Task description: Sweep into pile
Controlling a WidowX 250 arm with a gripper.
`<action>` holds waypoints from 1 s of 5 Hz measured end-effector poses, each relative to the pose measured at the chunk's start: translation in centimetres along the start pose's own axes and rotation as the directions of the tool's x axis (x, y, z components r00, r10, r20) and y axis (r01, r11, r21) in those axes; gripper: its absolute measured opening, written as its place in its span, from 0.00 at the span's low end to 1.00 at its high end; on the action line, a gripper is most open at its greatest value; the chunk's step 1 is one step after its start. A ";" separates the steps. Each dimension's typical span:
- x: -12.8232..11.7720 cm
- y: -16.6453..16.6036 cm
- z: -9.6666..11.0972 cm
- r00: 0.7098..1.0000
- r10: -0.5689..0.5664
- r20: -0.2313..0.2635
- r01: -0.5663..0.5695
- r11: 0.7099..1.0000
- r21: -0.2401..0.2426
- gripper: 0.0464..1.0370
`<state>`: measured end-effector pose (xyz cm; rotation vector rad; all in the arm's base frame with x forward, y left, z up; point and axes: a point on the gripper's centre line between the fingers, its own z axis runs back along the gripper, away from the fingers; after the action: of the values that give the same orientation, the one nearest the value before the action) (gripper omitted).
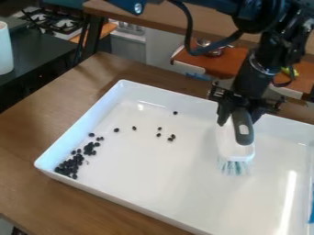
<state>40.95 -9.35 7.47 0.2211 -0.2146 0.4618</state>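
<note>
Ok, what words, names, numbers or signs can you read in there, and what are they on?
None that can be read: no words or numbers on the tray or the brush.
The arm has a small pale round spot, too small to tell if anything is written there.

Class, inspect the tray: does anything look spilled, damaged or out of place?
Nothing looks spilled or damaged: all the visible black pieces lie inside the tray. A few strays sit apart from the main cluster, which seems normal for unfinished sweeping.
</note>
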 end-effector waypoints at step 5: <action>4.1 10.9 -3.7 0.992 0.097 0.083 -0.106 0.988 0.114 0.46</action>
<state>40.08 2.85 6.79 0.3451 -0.2751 0.5684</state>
